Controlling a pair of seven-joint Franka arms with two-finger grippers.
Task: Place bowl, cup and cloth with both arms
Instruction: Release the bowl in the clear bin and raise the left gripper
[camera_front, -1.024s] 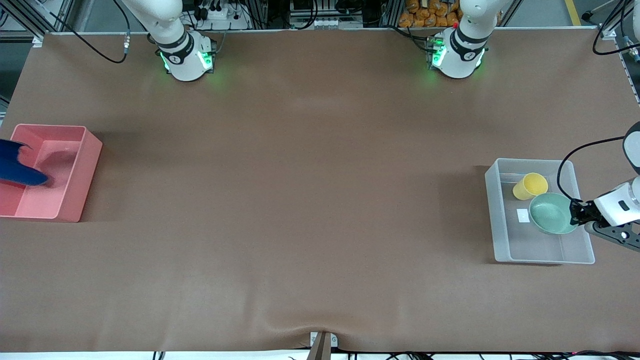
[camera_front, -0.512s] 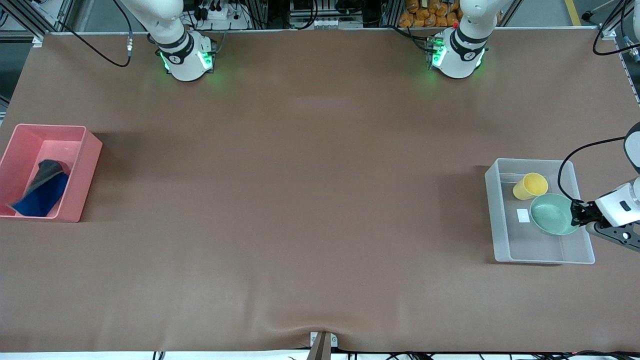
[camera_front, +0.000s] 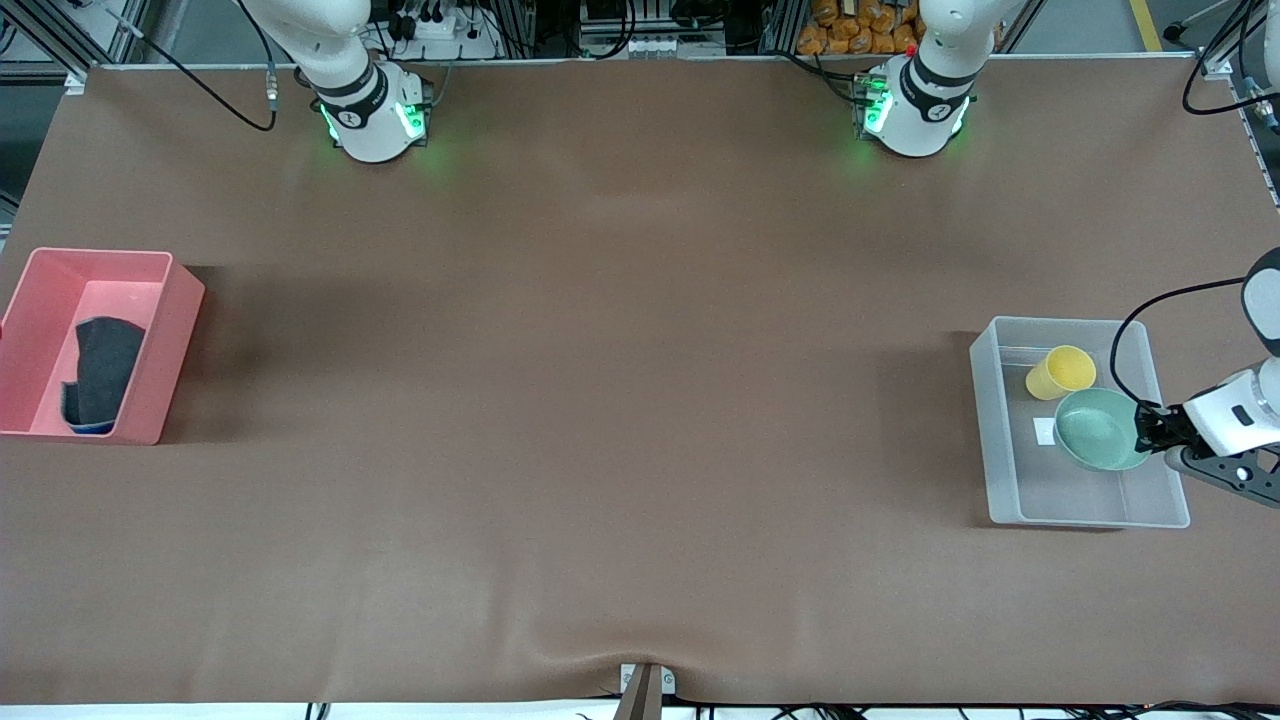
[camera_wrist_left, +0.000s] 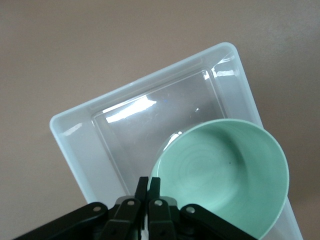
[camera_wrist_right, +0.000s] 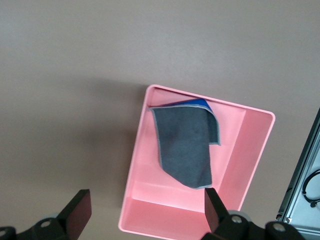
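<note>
Ok so here's what I've got on my screens. The cloth (camera_front: 103, 372) is lying in the pink bin (camera_front: 170, 340) at the right arm's end of the bench, grey side up with just a sliver of blue peeking out at one edge. From the right wrist view the right gripper (camera_wrist_right: 145, 214) is up in the air over the bench just beside that bin, fingers wide apart, nothing in them.

At the left arm's end of the bench there's the clear bin (camera_front: 1005, 440). The cup (camera_front: 1060, 372) is inside it, standing upright toward the corner nearest the robot bases. The left gripper (camera_front: 1148, 430) has its fingers pinched together on the rim of the bowl (camera_front: 1098, 428), on the side toward the bench edge. The bowl is over the clear bin, right beside the cup, and looks tilted. I can't tell whether it's touching the bin floor.
</note>
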